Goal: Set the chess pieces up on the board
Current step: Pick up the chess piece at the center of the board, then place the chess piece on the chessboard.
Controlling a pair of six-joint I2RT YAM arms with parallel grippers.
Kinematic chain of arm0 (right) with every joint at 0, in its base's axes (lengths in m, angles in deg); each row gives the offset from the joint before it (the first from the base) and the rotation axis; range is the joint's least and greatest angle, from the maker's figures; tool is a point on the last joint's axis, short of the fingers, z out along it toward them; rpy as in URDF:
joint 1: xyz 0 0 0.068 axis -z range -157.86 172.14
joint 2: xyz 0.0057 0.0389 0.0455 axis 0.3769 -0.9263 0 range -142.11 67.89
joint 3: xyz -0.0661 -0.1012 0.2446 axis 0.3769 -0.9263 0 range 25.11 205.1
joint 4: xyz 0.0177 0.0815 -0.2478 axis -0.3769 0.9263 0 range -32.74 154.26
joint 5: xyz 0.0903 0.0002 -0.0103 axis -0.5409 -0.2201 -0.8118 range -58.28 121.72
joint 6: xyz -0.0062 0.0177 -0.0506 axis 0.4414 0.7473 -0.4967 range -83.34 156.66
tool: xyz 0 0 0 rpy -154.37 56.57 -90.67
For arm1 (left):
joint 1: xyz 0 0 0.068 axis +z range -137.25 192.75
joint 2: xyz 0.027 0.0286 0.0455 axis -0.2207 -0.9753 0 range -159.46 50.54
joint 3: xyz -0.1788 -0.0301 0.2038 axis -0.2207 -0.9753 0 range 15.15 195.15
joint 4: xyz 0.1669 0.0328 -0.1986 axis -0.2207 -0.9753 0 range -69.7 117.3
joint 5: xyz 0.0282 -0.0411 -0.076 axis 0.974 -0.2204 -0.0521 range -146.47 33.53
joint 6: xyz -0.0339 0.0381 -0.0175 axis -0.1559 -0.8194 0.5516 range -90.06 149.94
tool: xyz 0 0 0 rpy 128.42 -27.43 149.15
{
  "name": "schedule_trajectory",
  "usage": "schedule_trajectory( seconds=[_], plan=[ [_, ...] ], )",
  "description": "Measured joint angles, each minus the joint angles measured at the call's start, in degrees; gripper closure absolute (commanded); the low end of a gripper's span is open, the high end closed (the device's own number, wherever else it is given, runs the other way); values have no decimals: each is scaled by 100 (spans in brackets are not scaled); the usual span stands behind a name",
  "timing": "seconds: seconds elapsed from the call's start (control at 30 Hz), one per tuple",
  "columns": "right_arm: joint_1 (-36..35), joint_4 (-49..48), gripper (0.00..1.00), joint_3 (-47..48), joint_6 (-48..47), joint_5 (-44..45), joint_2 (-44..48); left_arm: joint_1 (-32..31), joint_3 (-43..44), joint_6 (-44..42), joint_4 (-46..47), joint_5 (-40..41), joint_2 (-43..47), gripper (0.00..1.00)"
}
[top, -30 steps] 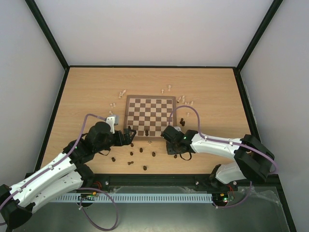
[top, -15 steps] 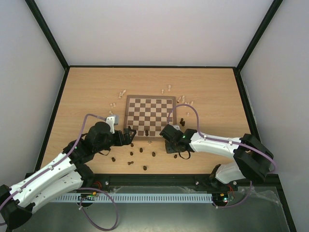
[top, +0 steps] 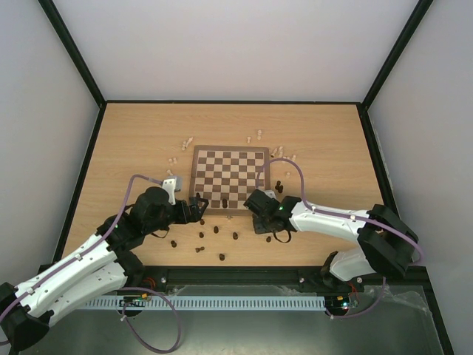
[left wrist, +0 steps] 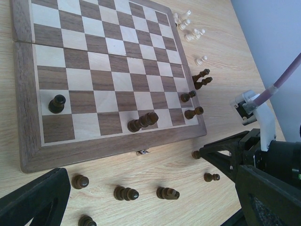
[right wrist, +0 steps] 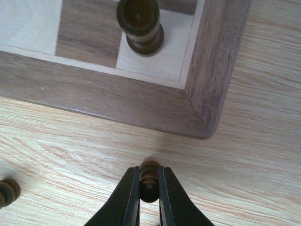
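1. Right wrist: the right gripper point(right wrist: 149, 184) is closed almost fully, pinching the head of one dark piece point(right wrist: 149, 170) over the bare table point(right wrist: 244, 155), just off the near right corner of the board point(right wrist: 214, 70). I cannot tell whether the piece has left the wood. The pinch sits on a small rounded knob, so the piece may twist or slip out on the lift. A standing piece point(right wrist: 140, 21) occupies the cream corner square right beside the way in. A low carry could catch the raised border or knock that piece over.

2. Left wrist: the left gripper point(left wrist: 150, 200) is spread wide with nothing between its fingers, and hangs off the board's near edge. Loose dark pieces point(left wrist: 126, 193) lie under it, and two pieces point(left wrist: 142, 122) stand on the board's near row. A careless sweep could scatter them. Both arms crowd this edge, so a bump between them looks possible.

3. Top external: the table is light wood, with the board near its middle. Cream pieces point(top: 279, 153) are strewn off the board's far corners, and dark ones lie between the board and the table's near edge. A black frame point(top: 89, 185) rims the table, and plain pale walls point(top: 236, 44) enclose three sides.
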Motion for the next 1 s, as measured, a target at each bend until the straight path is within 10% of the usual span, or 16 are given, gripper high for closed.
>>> schedule_trajectory(
  seconds=[1.0],
  plan=[
    [734, 557, 94, 2389, -1143, 70, -1637, 0, -9, 0, -2, 4, 33, 1]
  ],
)
